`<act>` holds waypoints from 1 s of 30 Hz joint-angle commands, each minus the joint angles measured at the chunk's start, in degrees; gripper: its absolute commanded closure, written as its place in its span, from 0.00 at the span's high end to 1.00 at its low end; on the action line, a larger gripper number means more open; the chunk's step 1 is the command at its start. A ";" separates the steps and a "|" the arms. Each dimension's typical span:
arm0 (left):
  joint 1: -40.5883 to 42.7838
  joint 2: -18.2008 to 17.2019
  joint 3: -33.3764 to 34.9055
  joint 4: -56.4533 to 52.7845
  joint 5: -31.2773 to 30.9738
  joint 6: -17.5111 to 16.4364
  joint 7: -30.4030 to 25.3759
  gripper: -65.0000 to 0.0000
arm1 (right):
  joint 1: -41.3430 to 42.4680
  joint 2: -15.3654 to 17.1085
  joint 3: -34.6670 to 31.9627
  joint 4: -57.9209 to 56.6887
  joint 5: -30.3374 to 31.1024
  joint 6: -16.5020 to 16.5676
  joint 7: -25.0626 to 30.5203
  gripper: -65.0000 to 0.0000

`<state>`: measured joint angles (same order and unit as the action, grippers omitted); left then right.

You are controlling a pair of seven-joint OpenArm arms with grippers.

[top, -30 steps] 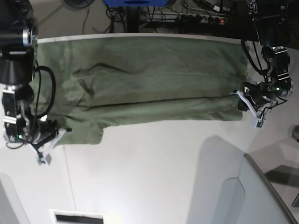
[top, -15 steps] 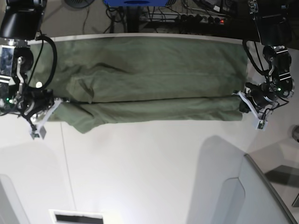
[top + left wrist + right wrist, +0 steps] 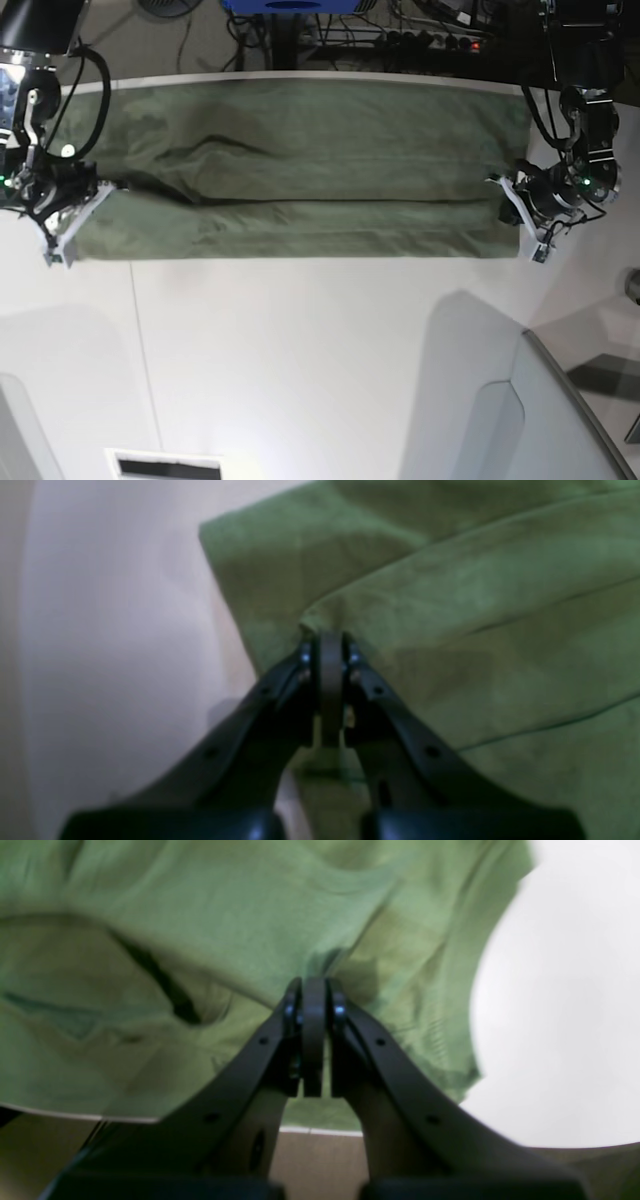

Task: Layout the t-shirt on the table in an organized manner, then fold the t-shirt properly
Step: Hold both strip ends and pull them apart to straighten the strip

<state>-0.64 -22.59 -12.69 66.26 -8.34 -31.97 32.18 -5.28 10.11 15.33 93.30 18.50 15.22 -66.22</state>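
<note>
The plain olive-green cotton t-shirt is being held stretched across the far half of the large white smooth table, its near long edge doubled over into a band. One end of that fold is being pinched by the clenched left gripper, and the opposite end is being gripped by the clenched right gripper.

Both wrist views are blurred, so the t-shirt weave and seams read only as soft streaks. In the base view, the left gripper at 3 o'clock and the right gripper at 9 o'clock are large enough to show their fingertips.
</note>
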 commanded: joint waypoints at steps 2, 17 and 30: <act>-0.81 -1.19 -0.10 1.21 -0.41 -0.08 -1.02 0.00 | 0.22 0.84 0.27 0.81 0.27 -0.06 0.68 0.00; 2.89 -1.98 -0.02 4.03 -0.41 -0.08 -1.02 0.00 | -1.89 0.66 0.27 0.55 0.09 -0.06 0.94 0.00; 4.21 -1.89 -0.02 4.29 -0.41 -0.08 -1.02 0.00 | -2.06 0.48 0.10 -4.11 0.18 -0.06 1.20 0.00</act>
<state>3.99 -23.35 -12.32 69.65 -8.36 -31.97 31.99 -8.01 10.04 15.27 88.36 18.61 15.20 -65.56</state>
